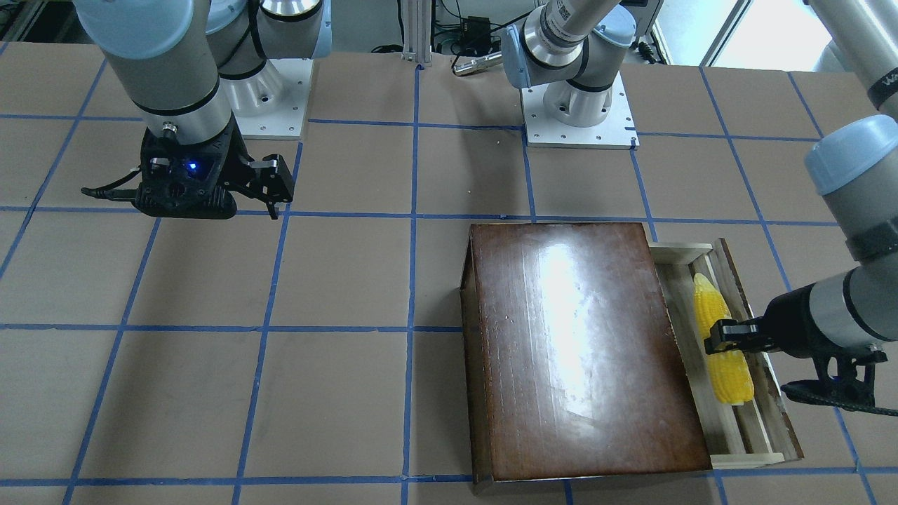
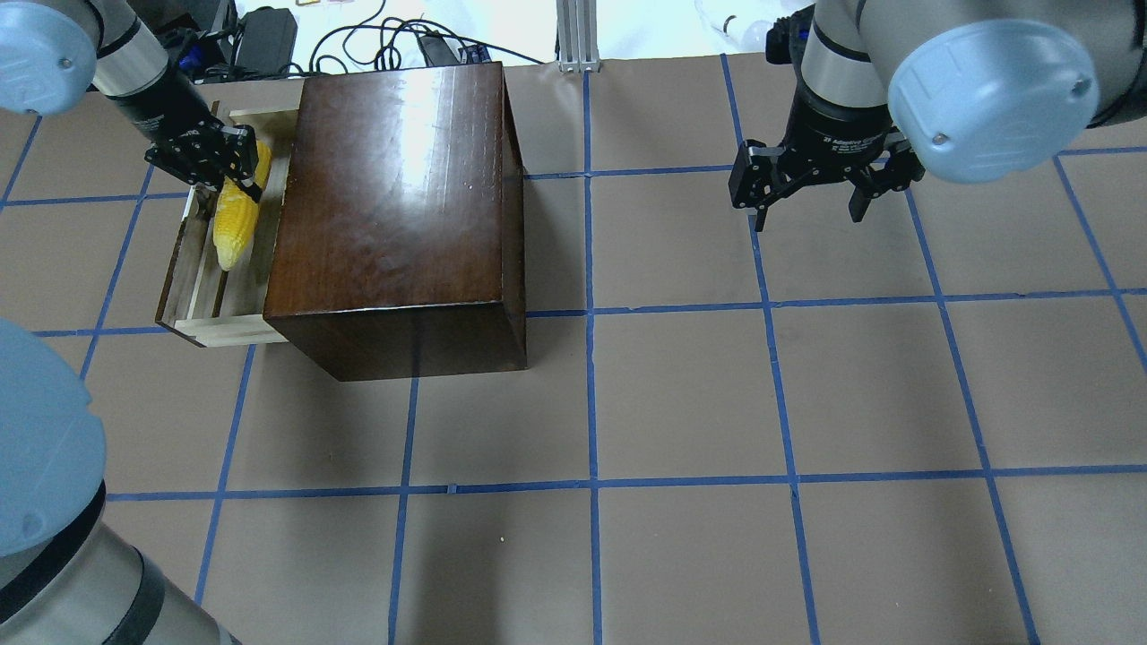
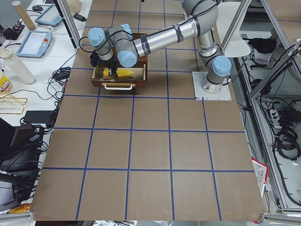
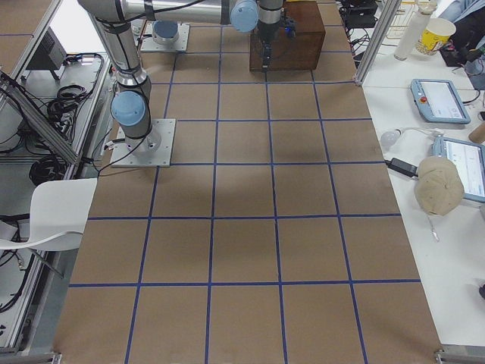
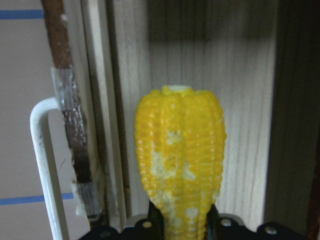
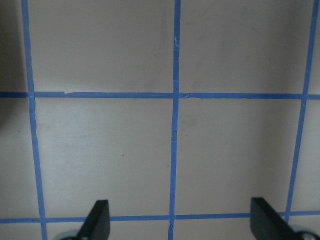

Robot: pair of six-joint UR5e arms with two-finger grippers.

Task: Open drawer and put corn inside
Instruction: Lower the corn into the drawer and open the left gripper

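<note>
The drawer [image 1: 733, 429] of pale wood stands pulled out of the glossy dark-brown box [image 1: 582, 351], on the box's side toward my left arm. The yellow corn [image 1: 733, 379] lies lengthwise in the drawer, which also shows in the overhead view [image 2: 202, 309]. My left gripper [image 1: 712, 338] reaches in from over the drawer's front and is shut on the corn's middle. In the left wrist view the corn [image 5: 180, 150] sticks out from between the fingers over the drawer's floor, with the whitish handle [image 5: 42, 165] to the left. My right gripper [image 2: 806, 204] is open and empty, far from the box.
The table [image 2: 681, 394] is brown with a blue tape grid. The two arm bases [image 1: 582, 105] stand at the robot's edge. Cables and a power supply [image 2: 269, 36] lie beyond the far edge, behind the box.
</note>
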